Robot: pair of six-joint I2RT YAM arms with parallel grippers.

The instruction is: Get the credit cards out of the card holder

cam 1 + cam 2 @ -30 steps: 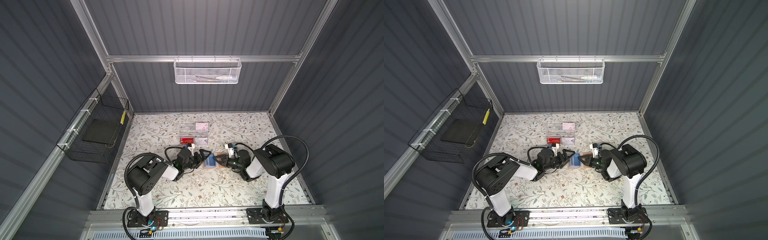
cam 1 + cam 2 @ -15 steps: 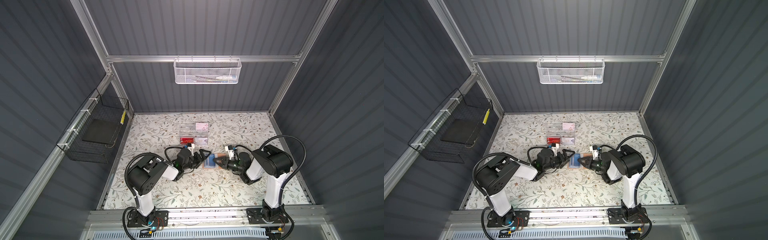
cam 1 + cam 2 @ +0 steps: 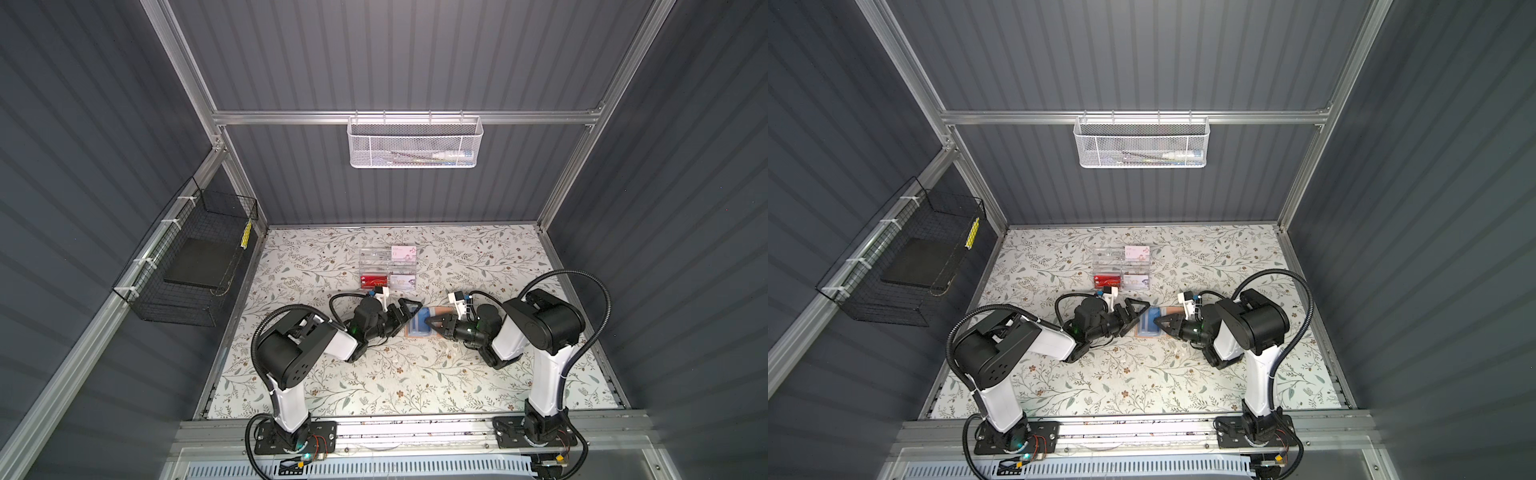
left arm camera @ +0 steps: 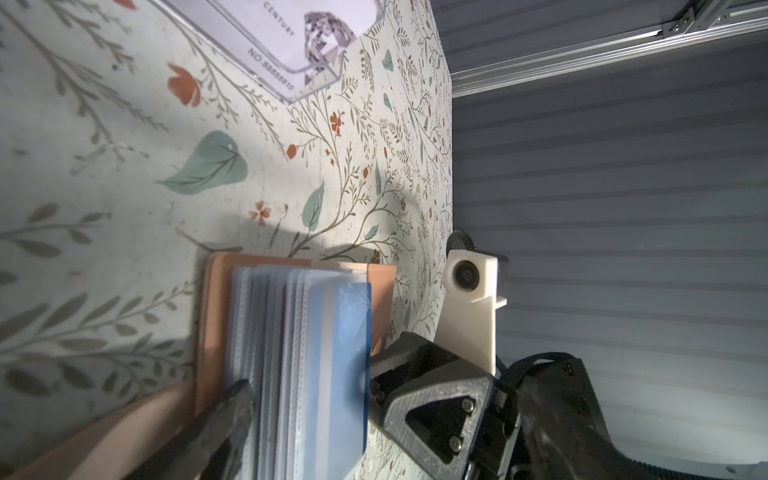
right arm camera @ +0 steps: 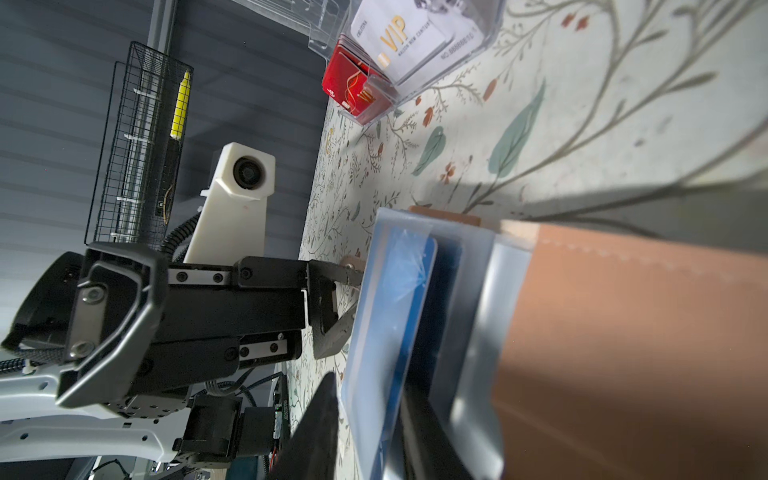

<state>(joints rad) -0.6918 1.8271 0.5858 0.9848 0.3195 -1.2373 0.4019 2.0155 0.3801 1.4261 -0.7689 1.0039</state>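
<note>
The tan card holder [image 3: 440, 311] [image 3: 1173, 311] lies open on the floral table between both arms. Its clear sleeve pages stand up from the cover [image 4: 212, 311] [image 5: 623, 332]. A blue credit card [image 4: 349, 332] [image 5: 395, 311] [image 3: 420, 322] sits in the outermost sleeve. My right gripper [image 3: 430, 321] [image 3: 1158, 321] [image 5: 370, 432] is partly open around that card and sleeve, one finger at each face. My left gripper [image 3: 411, 316] [image 3: 1142, 318] [image 5: 345, 303] stands wide open at the holder's other side. One of its fingertips [image 4: 232, 411] rests by the sleeves over the tan cover.
A clear acrylic box [image 3: 388, 268] [image 3: 1121, 266] stands just behind the holder, holding a red card [image 5: 349, 83] and white VIP cards [image 5: 399, 41]. A black wire basket [image 3: 187, 266] hangs on the left wall, a white mesh basket [image 3: 415, 143] on the back rail.
My right gripper has moved only slightly and was already at the blue card. The left arm has stayed put with its jaws wide.
</note>
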